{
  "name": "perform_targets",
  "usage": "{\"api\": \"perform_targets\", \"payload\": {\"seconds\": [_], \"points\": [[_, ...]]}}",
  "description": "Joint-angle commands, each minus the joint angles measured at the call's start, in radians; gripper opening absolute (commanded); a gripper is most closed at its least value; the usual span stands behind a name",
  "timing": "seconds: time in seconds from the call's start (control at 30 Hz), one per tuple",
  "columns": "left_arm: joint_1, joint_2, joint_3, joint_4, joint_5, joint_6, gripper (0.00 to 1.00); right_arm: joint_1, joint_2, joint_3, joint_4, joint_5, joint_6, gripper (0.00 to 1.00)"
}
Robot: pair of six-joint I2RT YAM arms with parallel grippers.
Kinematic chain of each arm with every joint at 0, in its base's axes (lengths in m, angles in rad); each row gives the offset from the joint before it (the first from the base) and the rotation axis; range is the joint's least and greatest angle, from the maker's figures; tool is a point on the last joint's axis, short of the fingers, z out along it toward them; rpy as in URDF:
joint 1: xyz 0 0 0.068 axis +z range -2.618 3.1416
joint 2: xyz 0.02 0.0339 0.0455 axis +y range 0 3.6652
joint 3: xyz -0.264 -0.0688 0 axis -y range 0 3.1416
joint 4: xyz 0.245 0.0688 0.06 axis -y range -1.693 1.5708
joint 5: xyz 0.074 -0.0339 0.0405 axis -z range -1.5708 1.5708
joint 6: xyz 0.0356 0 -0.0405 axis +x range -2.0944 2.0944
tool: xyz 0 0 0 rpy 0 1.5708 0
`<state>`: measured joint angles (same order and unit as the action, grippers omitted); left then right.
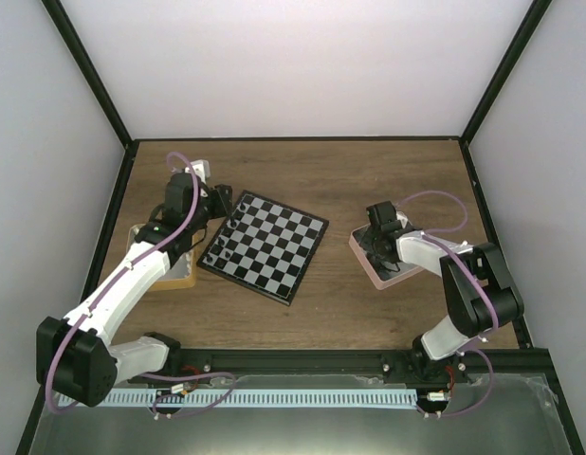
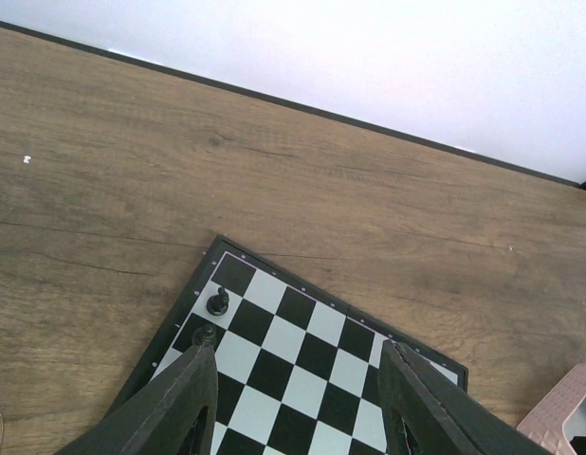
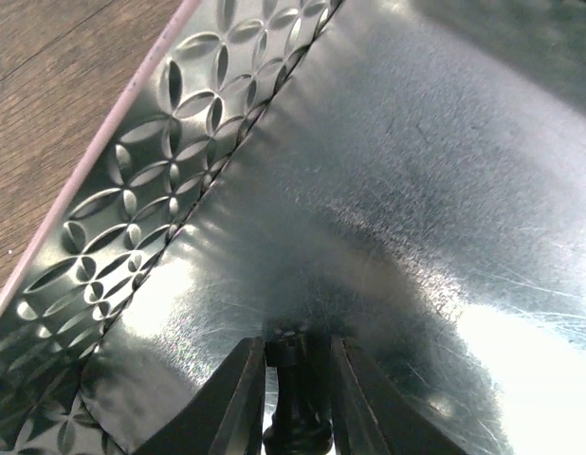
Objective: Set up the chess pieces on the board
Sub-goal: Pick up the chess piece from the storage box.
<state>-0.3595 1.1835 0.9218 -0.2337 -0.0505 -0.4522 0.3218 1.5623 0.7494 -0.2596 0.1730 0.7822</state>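
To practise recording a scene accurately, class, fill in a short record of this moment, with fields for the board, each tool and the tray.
Board: checked, flat on the wooden table
On board: black pieces standing near one corner
Left tool: open, empty, hovering over that corner
Right tool: down inside the tray, closed on a black piece
Tray: pink rim, shiny embossed inside

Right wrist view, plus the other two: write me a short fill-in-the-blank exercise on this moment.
1. The right gripper is shut on a black piece inside the ___ tray.
2. The left gripper hovers over the board, its jaws ___.
3. In the left wrist view, ___ black pieces show near the board's corner.

Missing words: pink; open; two.
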Motion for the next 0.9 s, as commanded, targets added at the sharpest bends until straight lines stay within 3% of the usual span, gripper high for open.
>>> {"api": "perform_targets", "payload": {"seconds": [0.0,0.13,0.3,0.43,0.73,0.87], "points": [[0.004,0.011,0.009,0.011,0.007,0.012,0.49,-0.016,-0.007,-0.029,-0.005,0.006,0.001,0.19],[0.004,0.014,0.009,0.014,0.009,0.012,0.49,-0.025,-0.013,-0.021,-0.012,-0.006,-0.024,0.19],[0.004,0.02,0.009,0.021,0.009,0.014,0.49,-0.024,-0.01,-0.001,-0.041,-0.06,-0.076,0.32],[0.004,0.039,0.007,0.024,0.009,0.014,0.49,-0.021,0.003,0.0,-0.078,-0.081,-0.11,0.35],[0.004,0.055,0.002,0.033,0.015,0.009,0.49,0.016,-0.012,-0.001,-0.152,-0.02,-0.109,0.29],[0.004,0.056,0.002,0.036,0.02,0.007,0.49,0.016,0.026,0.019,-0.156,-0.006,-0.114,0.18]]}}
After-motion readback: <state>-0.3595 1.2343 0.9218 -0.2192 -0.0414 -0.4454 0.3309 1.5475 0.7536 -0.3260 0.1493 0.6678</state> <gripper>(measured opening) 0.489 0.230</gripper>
